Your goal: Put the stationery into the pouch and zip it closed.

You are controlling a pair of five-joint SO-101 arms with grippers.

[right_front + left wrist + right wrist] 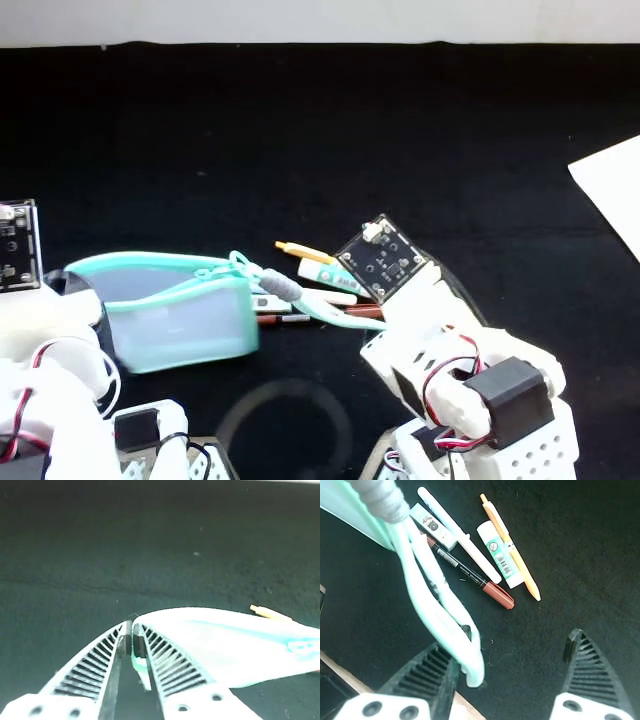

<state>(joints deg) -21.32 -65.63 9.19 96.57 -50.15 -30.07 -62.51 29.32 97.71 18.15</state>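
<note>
Black tabletop (pixel 300 130), pouch (pixel 180 320) near its front-left edge

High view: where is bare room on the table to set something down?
Free: the wide black table behind the pouch and pens, to the far edge; also between the pens and the white paper. Crowded: pens beside the pouch, by the right gripper.

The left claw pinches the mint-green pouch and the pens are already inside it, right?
No. The left gripper does pinch the mint-green fabric pouch, but the pens lie outside it on the black table, as the right wrist view shows.
</note>
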